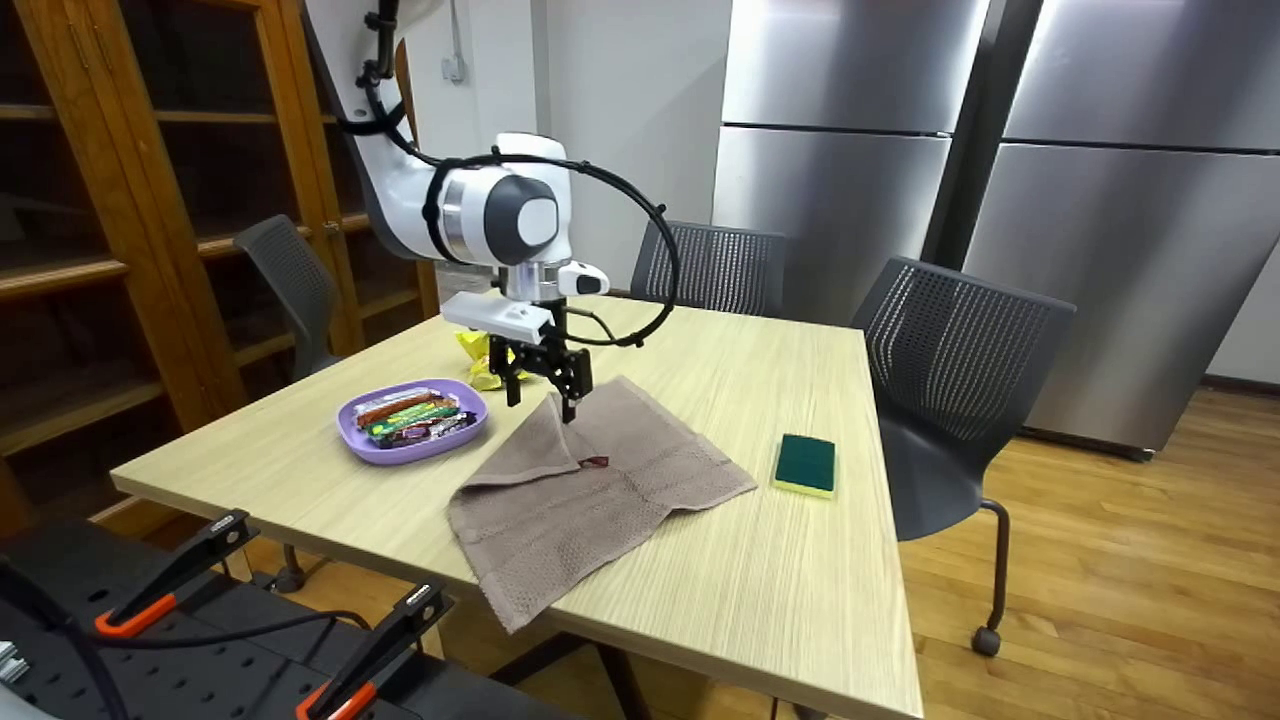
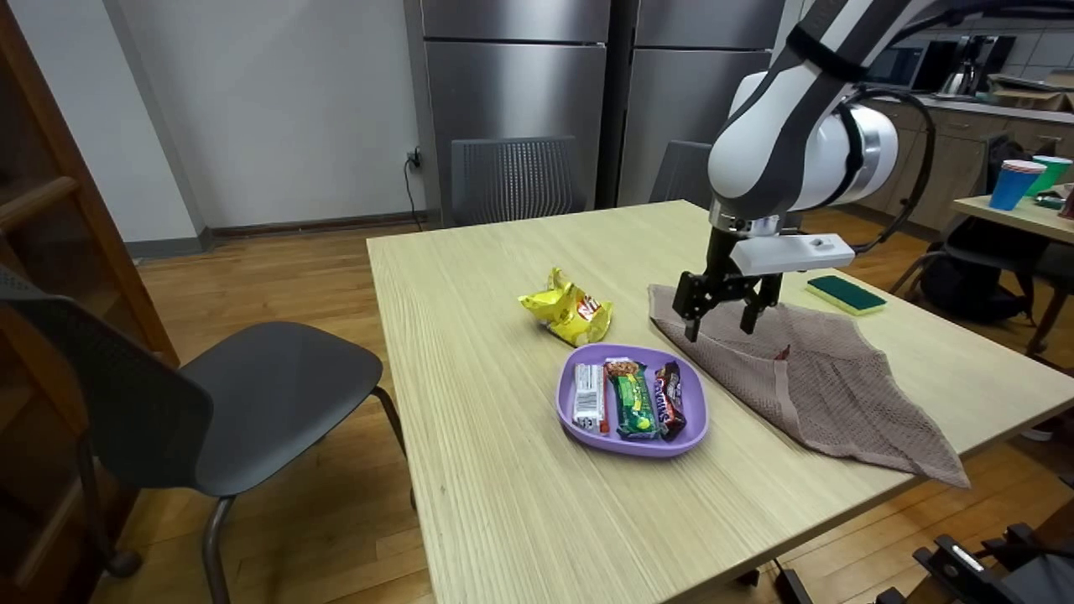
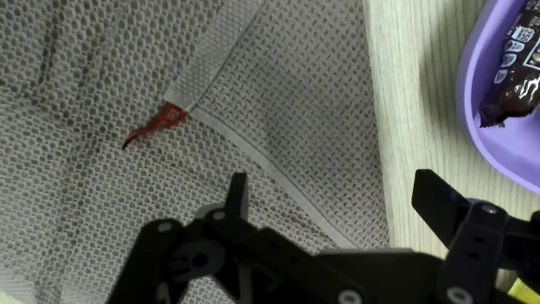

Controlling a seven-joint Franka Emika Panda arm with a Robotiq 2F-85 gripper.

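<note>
My gripper [image 1: 541, 406] is open and empty, pointing down above the edge of a grey-brown towel [image 1: 620, 510]. In the wrist view, one finger of the gripper [image 3: 332, 174] is over the towel [image 3: 63, 147] and the other over bare wood. One towel corner is folded over, its tip beside a small red tag [image 3: 162, 119]. The towel [image 2: 847, 394] hangs over the table edge at its other end. A purple tray [image 2: 642, 448] with several wrapped snack bars [image 2: 635, 403] stands beside the gripper [image 2: 718, 332]. A yellow snack bag [image 2: 579, 312] lies behind the tray.
A green and yellow sponge [image 1: 805, 463] lies on the wooden table [image 1: 740, 600] beyond the towel. Chairs [image 1: 960, 400] stand around the table, one [image 2: 277, 403] at its side. Black and orange clamps [image 1: 370, 655] are on the robot's mount. Steel refrigerators [image 1: 830, 180] stand behind.
</note>
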